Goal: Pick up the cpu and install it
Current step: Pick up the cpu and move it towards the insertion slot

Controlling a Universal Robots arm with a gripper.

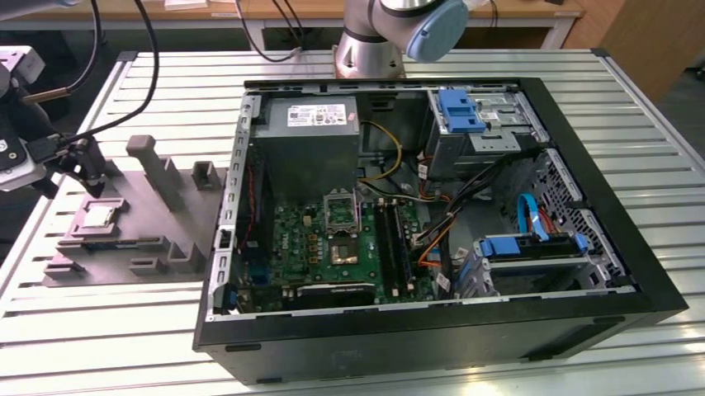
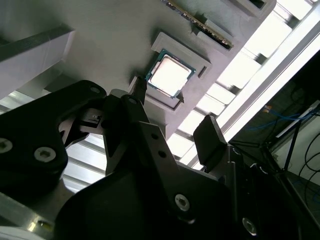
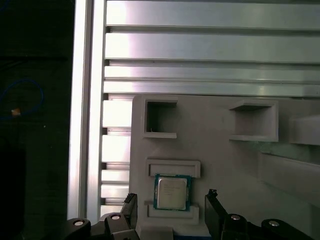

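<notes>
I'm looking at the arm (image 1: 369, 45) in the exterior view: a silver-grey round column carrying a pale blue cap (image 1: 435, 29) on its joint. Black cables (image 1: 155, 62) are trailing to the wrist end, where the housing (image 1: 16, 107) is showing grey and black. In the second wrist view I'm watching the gripper (image 2: 175, 107): matt black, built of chunky angular links, with silver hex-socket screws (image 2: 182, 202) and two narrow dark fingers (image 2: 210, 140). The first wrist view is giving me more silver screw heads at the finger roots.

arm (image 1: 380, 33): extended toward exterior view's left | jaws: spread apart, empty
</notes>
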